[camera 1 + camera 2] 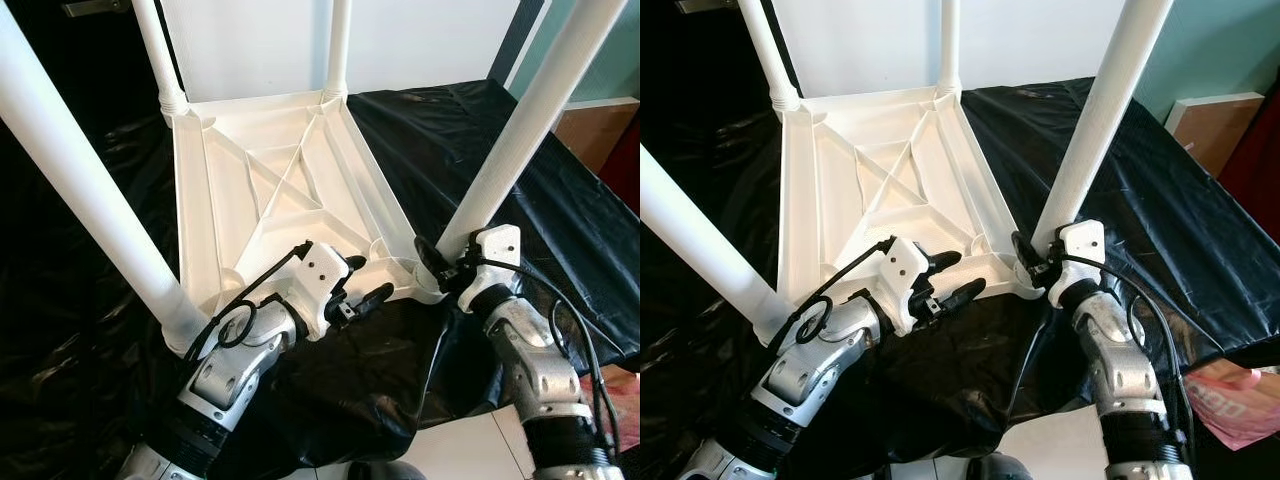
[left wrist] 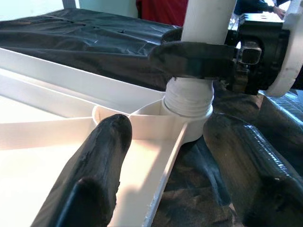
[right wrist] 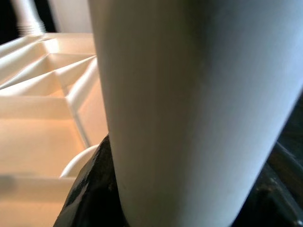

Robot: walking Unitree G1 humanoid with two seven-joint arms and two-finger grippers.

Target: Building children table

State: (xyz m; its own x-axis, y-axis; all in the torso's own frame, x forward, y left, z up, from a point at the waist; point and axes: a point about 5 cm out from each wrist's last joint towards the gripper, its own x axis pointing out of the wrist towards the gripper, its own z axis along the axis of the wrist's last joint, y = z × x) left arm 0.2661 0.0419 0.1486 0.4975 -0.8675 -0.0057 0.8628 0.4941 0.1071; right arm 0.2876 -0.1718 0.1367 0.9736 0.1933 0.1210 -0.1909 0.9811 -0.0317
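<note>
While upturned on the black plastic sheet [image 1: 520,160], the white ribbed moulded-plastic children's table [image 1: 290,190] has four legs standing. Right gripper [image 1: 440,268], at 4 o'clock, grips the white tubular leg [image 1: 520,140] near its threaded socket; left gripper [image 1: 365,295] spread, straddling the rim. Probably light, stiff, slick.

No legible text or labels.

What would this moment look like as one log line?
table upside down on black sheet | right tool shut on leg | left tool open over near edge
</note>
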